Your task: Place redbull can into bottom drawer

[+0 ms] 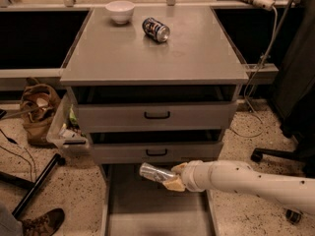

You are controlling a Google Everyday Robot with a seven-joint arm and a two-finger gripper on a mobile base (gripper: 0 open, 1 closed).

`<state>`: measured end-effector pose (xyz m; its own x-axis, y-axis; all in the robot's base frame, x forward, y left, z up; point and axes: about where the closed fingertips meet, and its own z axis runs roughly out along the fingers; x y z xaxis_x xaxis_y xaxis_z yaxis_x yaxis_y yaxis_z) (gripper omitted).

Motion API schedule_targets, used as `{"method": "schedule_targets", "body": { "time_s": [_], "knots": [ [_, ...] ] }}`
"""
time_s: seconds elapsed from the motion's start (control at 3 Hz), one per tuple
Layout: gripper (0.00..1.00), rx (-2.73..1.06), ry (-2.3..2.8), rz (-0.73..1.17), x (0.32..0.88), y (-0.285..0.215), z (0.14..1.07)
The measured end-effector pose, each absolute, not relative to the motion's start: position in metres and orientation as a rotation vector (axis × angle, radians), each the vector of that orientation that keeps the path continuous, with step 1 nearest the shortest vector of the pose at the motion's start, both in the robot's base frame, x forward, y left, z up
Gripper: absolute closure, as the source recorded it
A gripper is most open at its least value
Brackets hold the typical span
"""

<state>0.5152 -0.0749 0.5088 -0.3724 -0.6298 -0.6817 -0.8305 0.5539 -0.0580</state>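
Observation:
The redbull can is slim and shiny silver. It lies roughly level in my gripper, which is shut on its right end. My white arm reaches in from the right. The can hangs above the back of the bottom drawer, a wide grey tray pulled out toward the camera at the foot of the grey cabinet. The can is just below the front of the middle drawer.
On the cabinet top lie a dark blue can on its side and a white bowl. A brown bag and a bin of clutter sit left of the cabinet. A chair base stands at right, and a shoe at lower left.

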Motion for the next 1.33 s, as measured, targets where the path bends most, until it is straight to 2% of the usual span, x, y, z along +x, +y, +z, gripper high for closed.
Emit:
{"method": "schedule_targets", "body": {
  "time_s": [0.67,1.33],
  "knots": [
    [1.00,-1.176,2.240,0.465,0.511,-0.069,0.428],
    [1.00,-1.140,2.263,0.442,0.510,-0.074,0.405]
  ]
}}
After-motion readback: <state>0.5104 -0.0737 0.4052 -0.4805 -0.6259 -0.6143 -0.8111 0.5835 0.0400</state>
